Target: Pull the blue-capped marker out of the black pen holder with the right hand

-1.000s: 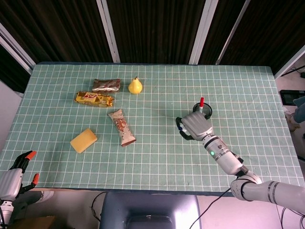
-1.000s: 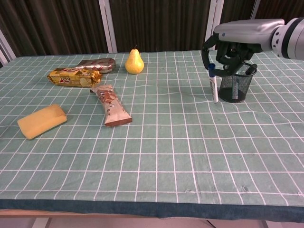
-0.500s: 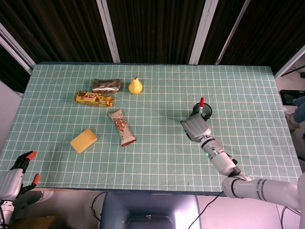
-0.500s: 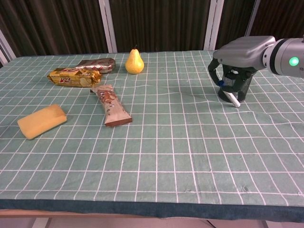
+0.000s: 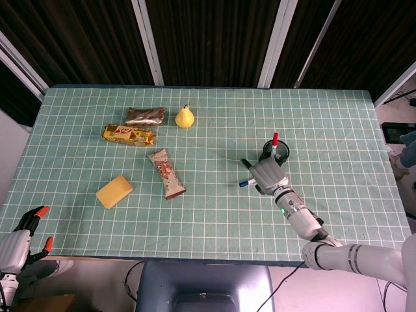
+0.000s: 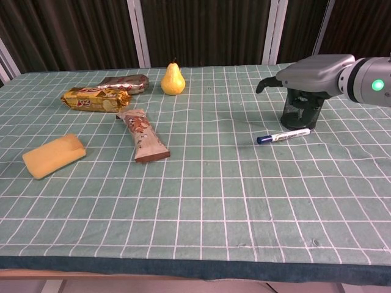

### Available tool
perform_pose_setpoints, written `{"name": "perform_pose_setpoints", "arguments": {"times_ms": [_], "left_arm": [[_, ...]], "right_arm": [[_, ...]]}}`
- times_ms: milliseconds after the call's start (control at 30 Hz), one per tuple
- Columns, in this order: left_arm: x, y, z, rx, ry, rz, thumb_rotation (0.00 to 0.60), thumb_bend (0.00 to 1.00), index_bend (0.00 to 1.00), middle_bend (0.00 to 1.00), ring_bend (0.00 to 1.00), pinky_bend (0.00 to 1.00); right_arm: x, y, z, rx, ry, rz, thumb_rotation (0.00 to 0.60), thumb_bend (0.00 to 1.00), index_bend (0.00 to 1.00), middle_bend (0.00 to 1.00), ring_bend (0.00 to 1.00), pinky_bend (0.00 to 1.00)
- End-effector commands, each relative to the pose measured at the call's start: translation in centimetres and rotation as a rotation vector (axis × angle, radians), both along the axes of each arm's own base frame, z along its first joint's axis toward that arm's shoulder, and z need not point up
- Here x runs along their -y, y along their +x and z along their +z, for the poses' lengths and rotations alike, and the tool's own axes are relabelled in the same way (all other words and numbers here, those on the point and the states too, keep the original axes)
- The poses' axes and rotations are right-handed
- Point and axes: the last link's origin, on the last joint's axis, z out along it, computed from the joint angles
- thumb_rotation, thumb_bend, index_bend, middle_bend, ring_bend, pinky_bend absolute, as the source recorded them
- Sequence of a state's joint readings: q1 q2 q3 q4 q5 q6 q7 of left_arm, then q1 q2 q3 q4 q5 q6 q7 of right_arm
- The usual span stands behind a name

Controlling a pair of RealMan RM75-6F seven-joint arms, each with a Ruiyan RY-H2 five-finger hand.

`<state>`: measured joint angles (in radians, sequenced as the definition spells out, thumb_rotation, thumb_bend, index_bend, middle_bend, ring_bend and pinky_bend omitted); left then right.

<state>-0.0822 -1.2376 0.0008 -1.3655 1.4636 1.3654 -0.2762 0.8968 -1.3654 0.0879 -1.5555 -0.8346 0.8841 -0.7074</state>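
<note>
- The blue-capped marker lies flat on the green table, out of the black pen holder and just in front of it.
- Its long axis runs roughly across the table, blue cap pointing toward the robot's left.
- The right hand hovers above the marker, fingers spread, holding nothing.
- The left hand rests well apart at the table's edge, apparently empty.
- A red-capped pen remains in the holder.

From the head view, the right hand covers most of the blue-capped marker and part of the black pen holder. The left hand is cut off at the picture's lower left corner, its fingers over the worktop's near left corner.
</note>
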Motion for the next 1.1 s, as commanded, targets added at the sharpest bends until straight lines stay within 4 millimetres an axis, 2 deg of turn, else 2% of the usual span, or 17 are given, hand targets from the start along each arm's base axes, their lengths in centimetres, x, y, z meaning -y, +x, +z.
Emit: {"name": "perform_pose_setpoints", "arguments": {"times_ms": [33, 167, 233, 333, 367, 433, 533, 600, 667, 733, 833, 1000, 1100], "left_arm": [[0.0, 0.0, 0.0, -0.001, -0.001, 0.000, 0.600, 0.46, 0.12, 0.05, 0.05, 0.33], [0.0, 0.0, 0.0, -0.004, -0.001, -0.001, 0.600, 0.46, 0.12, 0.05, 0.05, 0.33], [0.0, 0.1, 0.0, -0.006, 0.000, -0.002, 0.600, 0.46, 0.12, 0.06, 0.05, 0.33], [0.0, 0.1, 0.1, -0.012, 0.004, -0.004, 0.600, 0.46, 0.12, 0.06, 0.05, 0.33], [0.1, 0.1, 0.1, -0.014, 0.006, -0.004, 0.600, 0.46, 0.12, 0.06, 0.05, 0.33], [0.1, 0.2, 0.2, -0.017, 0.008, -0.003, 0.600, 0.46, 0.12, 0.06, 0.05, 0.32], [0.2, 0.2, 0.2, -0.021, 0.012, 0.000, 0.600, 0.46, 0.12, 0.06, 0.05, 0.33], [0.2, 0.3, 0.2, -0.020, 0.014, 0.001, 0.600, 0.46, 0.12, 0.06, 0.05, 0.33], [0.1, 0.4, 0.2, -0.022, 0.014, 0.001, 0.600, 0.46, 0.12, 0.06, 0.05, 0.33], [0.0, 0.5, 0.2, -0.027, 0.013, -0.002, 0.600, 0.46, 0.12, 0.06, 0.05, 0.33], [0.0, 0.7, 0.2, -0.034, 0.011, -0.006, 0.600, 0.46, 0.12, 0.06, 0.05, 0.33], [0.0, 0.9, 0.1, -0.038, 0.008, -0.007, 0.600, 0.46, 0.12, 0.06, 0.05, 0.33], [-0.1, 0.9, 0.2, -0.041, 0.009, -0.006, 0.600, 0.46, 0.12, 0.06, 0.05, 0.33]], "right_arm": [[0.0, -0.3, 0.3, 0.012, -0.004, -0.015, 0.600, 0.35, 0.05, 1.00, 1.00, 1.00], [0.1, -0.4, 1.7, 0.097, -0.074, -0.022, 0.600, 0.31, 0.01, 1.00, 0.99, 0.99], [-0.1, -0.4, 2.9, 0.178, -0.136, -0.013, 0.600, 0.29, 0.10, 0.98, 0.95, 0.95], [-0.9, -1.0, 5.4, 0.318, -0.249, 0.014, 0.600, 0.29, 0.34, 0.89, 0.85, 0.88], [-1.3, -1.4, 6.1, 0.350, -0.273, 0.017, 0.600, 0.29, 0.37, 0.85, 0.82, 0.85], [-2.6, -2.7, 7.7, 0.396, -0.312, -0.002, 0.600, 0.29, 0.41, 0.72, 0.67, 0.74], [-4.9, -4.7, 9.8, 0.419, -0.332, -0.047, 0.600, 0.29, 0.37, 0.50, 0.42, 0.49], [-6.5, -5.9, 11.1, 0.428, -0.348, -0.079, 0.600, 0.29, 0.32, 0.40, 0.30, 0.34], [-8.1, -7.1, 12.0, 0.422, -0.366, -0.104, 0.600, 0.29, 0.27, 0.32, 0.21, 0.25], [-9.4, -8.1, 12.5, 0.411, -0.380, -0.131, 0.600, 0.29, 0.21, 0.24, 0.12, 0.21], [-11.4, -9.1, 13.0, 0.395, -0.405, -0.163, 0.600, 0.29, 0.13, 0.16, 0.06, 0.21], [-13.6, -10.5, 13.0, 0.342, -0.425, -0.202, 0.600, 0.29, 0.10, 0.13, 0.04, 0.21], [-13.9, -10.7, 13.1, 0.351, -0.426, -0.226, 0.600, 0.29, 0.10, 0.13, 0.04, 0.21]]}}
